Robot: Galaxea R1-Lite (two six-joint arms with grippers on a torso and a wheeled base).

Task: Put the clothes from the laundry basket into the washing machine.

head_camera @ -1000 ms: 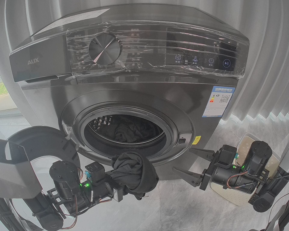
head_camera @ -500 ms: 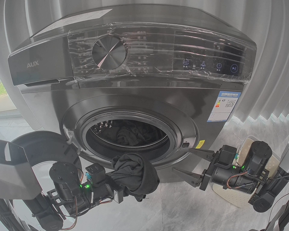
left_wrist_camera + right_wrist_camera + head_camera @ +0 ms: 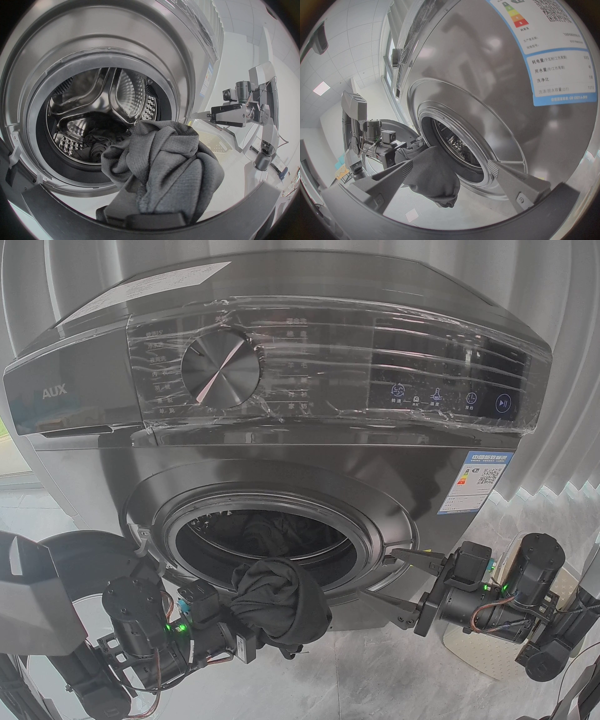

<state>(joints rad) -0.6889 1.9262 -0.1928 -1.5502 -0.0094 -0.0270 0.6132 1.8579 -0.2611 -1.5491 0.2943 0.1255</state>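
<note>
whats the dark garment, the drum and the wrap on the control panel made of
Garment: dark grey knit, apparently a sporty mesh; tiny holes show in the weave.
Drum: looks like polished stainless steel, mirror-bright with punched holes.
Wrap: clear plastic film, judging by its wrinkles and glare.

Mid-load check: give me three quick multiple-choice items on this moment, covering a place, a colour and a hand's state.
1. The bundled garment is: A) in the drum; B) in the left hand, outside the door opening; C) on the floor.
2. Its colour: A) white; B) dark grey; C) red.
3. The right hand is: A) open, empty; B) shut on cloth; C) shut on the door.
B, the cloth hangs before that opening; B, both wrist views show grey; A, its jaws stand apart, nothing between.
</note>
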